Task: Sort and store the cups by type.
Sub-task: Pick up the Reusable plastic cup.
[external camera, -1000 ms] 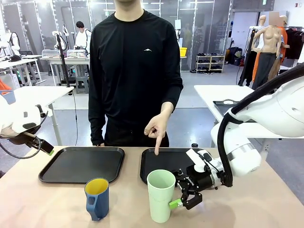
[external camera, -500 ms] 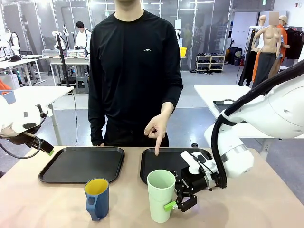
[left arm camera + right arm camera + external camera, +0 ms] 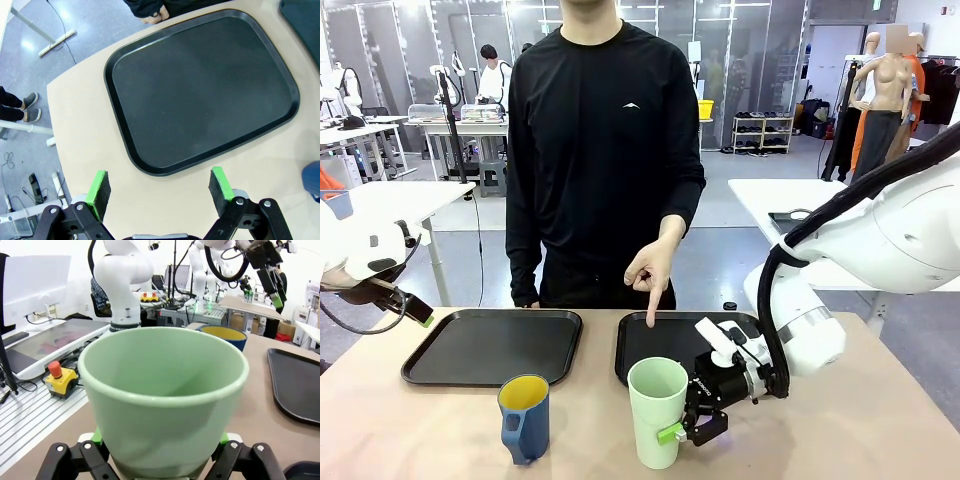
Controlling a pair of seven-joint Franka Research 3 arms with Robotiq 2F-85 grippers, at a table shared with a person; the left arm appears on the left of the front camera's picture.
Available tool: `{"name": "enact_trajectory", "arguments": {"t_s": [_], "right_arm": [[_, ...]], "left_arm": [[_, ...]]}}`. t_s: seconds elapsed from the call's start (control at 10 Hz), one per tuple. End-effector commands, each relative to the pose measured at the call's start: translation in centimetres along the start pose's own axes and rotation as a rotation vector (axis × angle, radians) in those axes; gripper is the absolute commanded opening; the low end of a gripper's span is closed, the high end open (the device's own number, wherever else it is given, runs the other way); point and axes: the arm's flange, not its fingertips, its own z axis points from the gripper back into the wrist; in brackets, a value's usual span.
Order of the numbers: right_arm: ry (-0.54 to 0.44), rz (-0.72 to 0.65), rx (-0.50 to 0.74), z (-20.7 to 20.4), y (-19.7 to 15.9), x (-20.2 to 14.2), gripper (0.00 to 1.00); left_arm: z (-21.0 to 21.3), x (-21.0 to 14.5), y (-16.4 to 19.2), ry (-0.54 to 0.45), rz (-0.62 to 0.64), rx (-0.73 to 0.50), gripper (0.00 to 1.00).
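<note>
1. Two cups stand upright near the front edge of the table (image 3: 420, 430), well apart from each other and outside both trays.
2. Mint-green tumbler (image 3: 658, 412): tall, no handle, in front of the right tray (image 3: 670, 338). The right wrist view looks into its mouth, and its inner wall is plain pale green as far down as can be seen.
3. Blue mug (image 3: 525, 417): shorter, to the tumbler's left, in front of the left tray (image 3: 492, 346). Its inside is yellow and its handle is turned toward the near side.
4. Left tray: black, shallow and rimmed. Its flat floor is in full sight in the left wrist view and is plain black.
5. Right tray: same kind. The tumbler and the right arm cover part of its near side, and the floor that shows is plain black.
6. Right gripper (image 3: 685, 430): low at the tumbler's lower right. Its fingers straddle the tumbler, with a green pad peeking out on each side in the right wrist view. I cannot tell whether the pads press the wall.
7. Left gripper (image 3: 160, 182): jaws spread wide and holding nothing, above the table beside the left tray's rim.
8. Person's hand (image 3: 650, 272): index finger pointing down over the right tray's far rim.
</note>
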Motion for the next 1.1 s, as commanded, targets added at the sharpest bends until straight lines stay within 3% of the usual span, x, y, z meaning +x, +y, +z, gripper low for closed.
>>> {"name": "enact_trajectory", "arguments": {"t_s": [0.0,0.1,0.2,0.3,0.4,0.8,1.0], "right_arm": [[-0.038,0.040,0.013,0.2,-0.2,-0.1,0.71],[-0.032,0.038,0.011,0.3,-0.1,0.0,0.70],[-0.024,0.036,0.009,0.3,0.0,0.1,0.55],[-0.005,0.040,0.009,0.3,0.1,0.2,0.54],[0.036,0.032,0.008,0.1,0.4,0.5,0.39],[0.113,0.023,-0.087,0.8,2.0,4.9,0.39],[0.082,0.025,-0.110,1.1,2.8,7.3,0.39]], "left_arm": [[0.1,0.0,0.2,-0.003,0.006,-0.002,1.00],[0.1,0.0,0.2,-0.003,0.006,-0.002,1.00],[0.1,0.0,0.2,-0.003,0.006,-0.002,1.00],[0.1,0.0,0.2,-0.003,0.006,-0.002,1.00],[0.1,0.0,0.2,-0.003,0.006,-0.002,1.00],[0.1,0.0,0.2,-0.003,0.006,-0.002,1.00],[0.1,0.0,0.2,-0.003,0.006,-0.002,1.00]]}}
